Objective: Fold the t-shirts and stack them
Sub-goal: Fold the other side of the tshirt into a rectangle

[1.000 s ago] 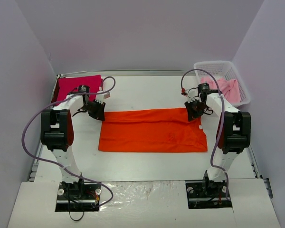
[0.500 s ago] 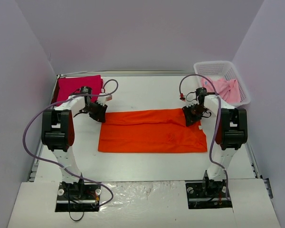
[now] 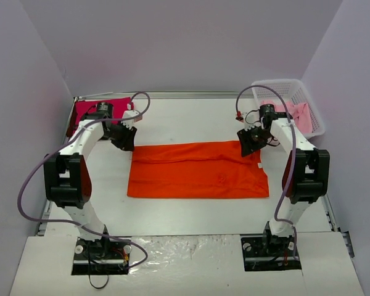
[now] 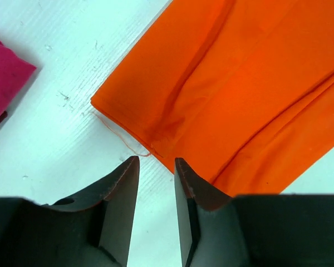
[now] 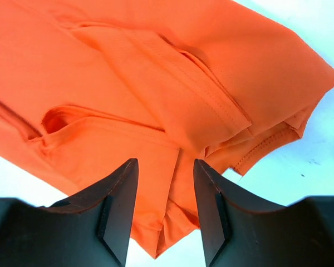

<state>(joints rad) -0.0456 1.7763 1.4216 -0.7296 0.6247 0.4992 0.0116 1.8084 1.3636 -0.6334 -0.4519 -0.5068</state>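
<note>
Top external view: left end effector (image 3: 124,138) and right end effector (image 3: 250,142) hover parted, empty, over far corners of the orange t-shirt (image 3: 197,171); grip evenly, fold square.

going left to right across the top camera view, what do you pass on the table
magenta-red t-shirt → left fingers → orange t-shirt → right fingers → white basket holding the pale pink t-shirt

free: table (image 3: 191,213) near and far of orange t-shirt (image 3: 197,172) | blocked: basket (image 3: 276,82) (far right corner)
</note>
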